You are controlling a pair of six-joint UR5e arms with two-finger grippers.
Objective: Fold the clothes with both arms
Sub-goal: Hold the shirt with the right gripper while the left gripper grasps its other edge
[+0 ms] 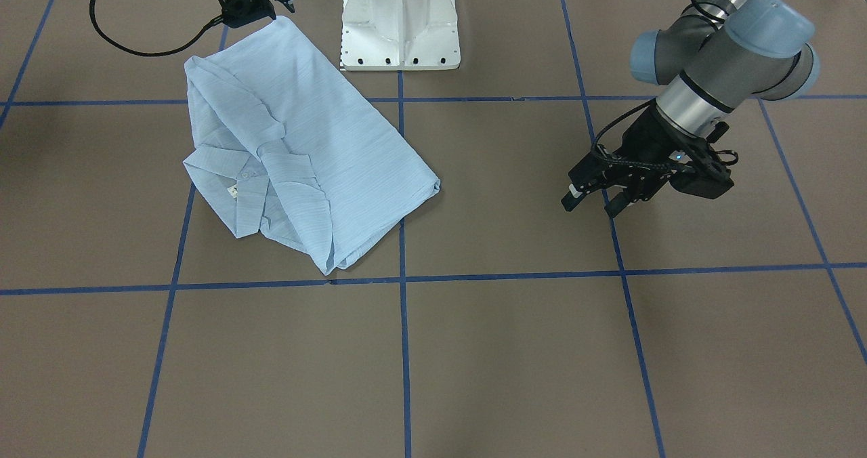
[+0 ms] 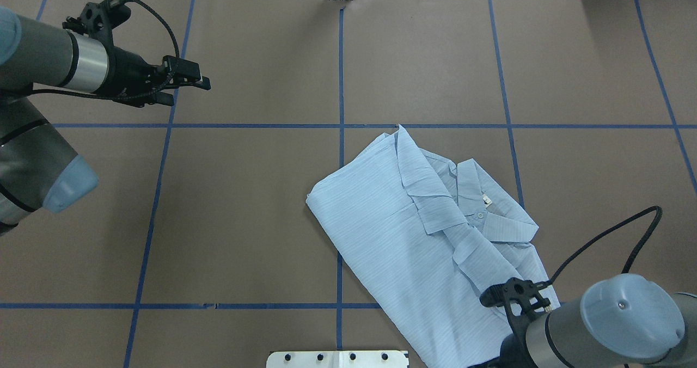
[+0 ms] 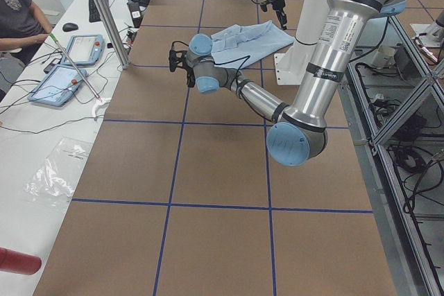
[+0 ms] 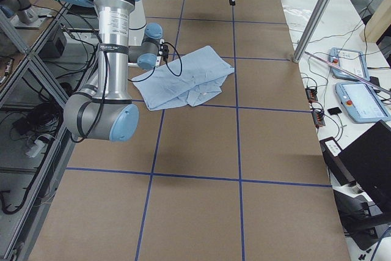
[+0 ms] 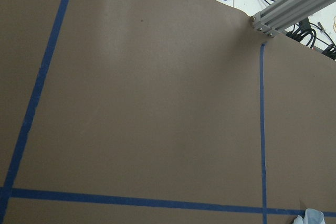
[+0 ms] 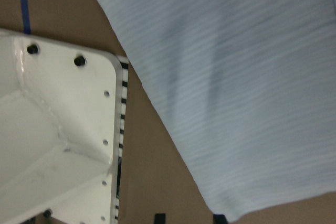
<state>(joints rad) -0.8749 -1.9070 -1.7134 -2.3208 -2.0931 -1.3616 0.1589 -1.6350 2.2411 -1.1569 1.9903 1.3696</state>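
Note:
The clothes are one light blue striped shirt (image 1: 325, 146), folded into a slanted rectangle with collar and label facing up (image 2: 392, 232). It lies on the brown table, in the half on the robot's right. My right gripper (image 1: 257, 12) hovers at the shirt's corner nearest the pedestal. In the right wrist view its fingertips (image 6: 159, 217) stand apart over the shirt's edge (image 6: 236, 77), open, nothing between them. My left gripper (image 1: 595, 202) hangs open above bare table, far from the shirt (image 2: 189, 93).
The white pedestal base (image 1: 399, 24) stands just beside the shirt's near corner. Blue tape lines (image 2: 341, 194) grid the table. An aluminium post (image 5: 294, 3) rises at the far edge. A side bench holds pendants (image 3: 76, 50), with a seated person (image 3: 17, 12).

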